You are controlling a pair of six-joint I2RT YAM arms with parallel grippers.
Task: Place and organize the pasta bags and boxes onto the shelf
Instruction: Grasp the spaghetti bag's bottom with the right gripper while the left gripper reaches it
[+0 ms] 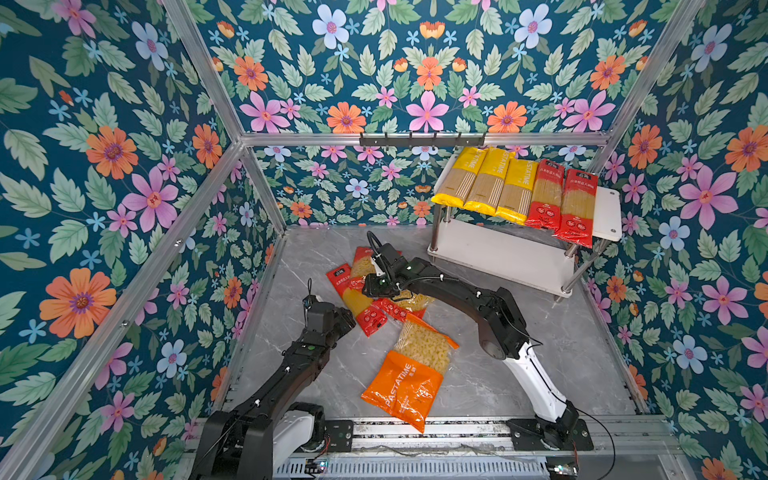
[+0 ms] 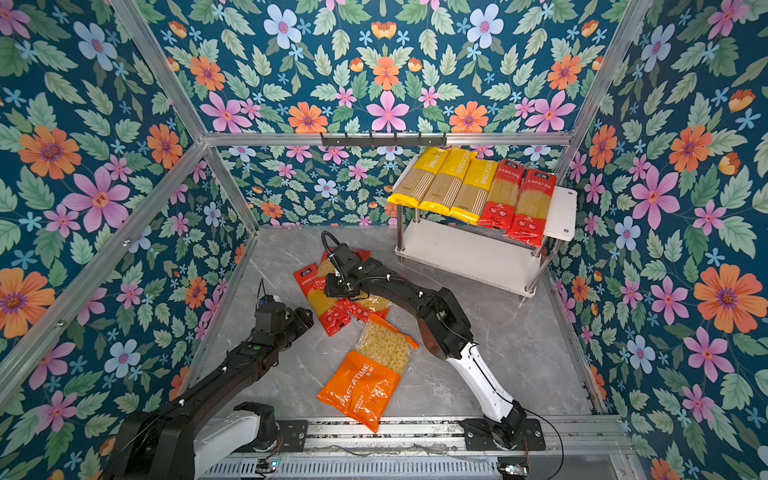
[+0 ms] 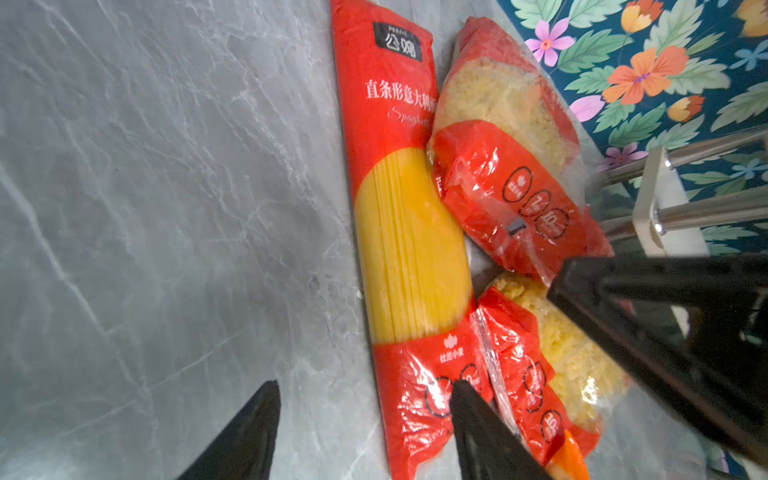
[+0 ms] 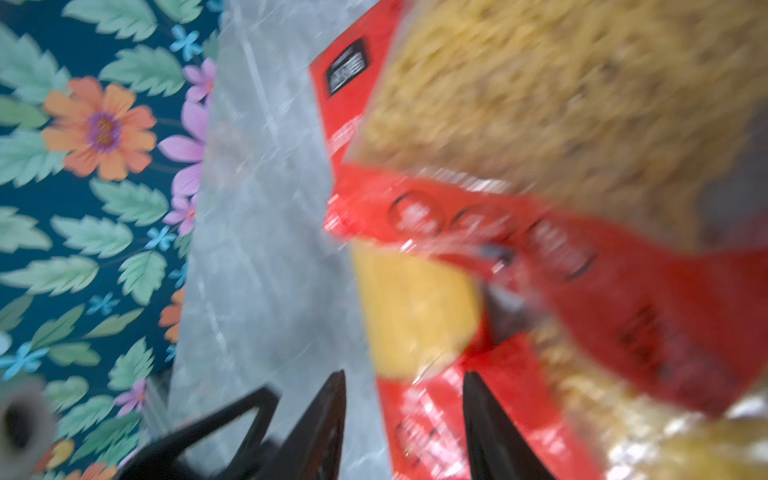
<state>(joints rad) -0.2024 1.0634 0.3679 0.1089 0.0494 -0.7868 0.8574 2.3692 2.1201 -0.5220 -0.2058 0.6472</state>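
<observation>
The shelf (image 1: 505,257) stands at the back right. Its upper board carries three yellow spaghetti packs (image 1: 486,183) and two red ones (image 1: 561,199). A red spaghetti pack (image 1: 355,301) (image 3: 407,249) lies on the table, with two red macaroni bags (image 3: 498,166) (image 3: 561,353) against it. An orange macaroni bag (image 1: 411,374) lies nearer the front. My left gripper (image 3: 365,399) is open at the spaghetti pack's near end, one finger over the pack and one over bare table. My right gripper (image 4: 403,386) (image 1: 371,291) is open above the red packs, reaching in from the right.
A black hook rail (image 1: 422,139) hangs on the back wall beside the shelf. Flowered walls with aluminium posts close in the left, back and right. A metal rail (image 1: 415,428) runs along the front edge under both arm bases. The shelf's lower board holds nothing.
</observation>
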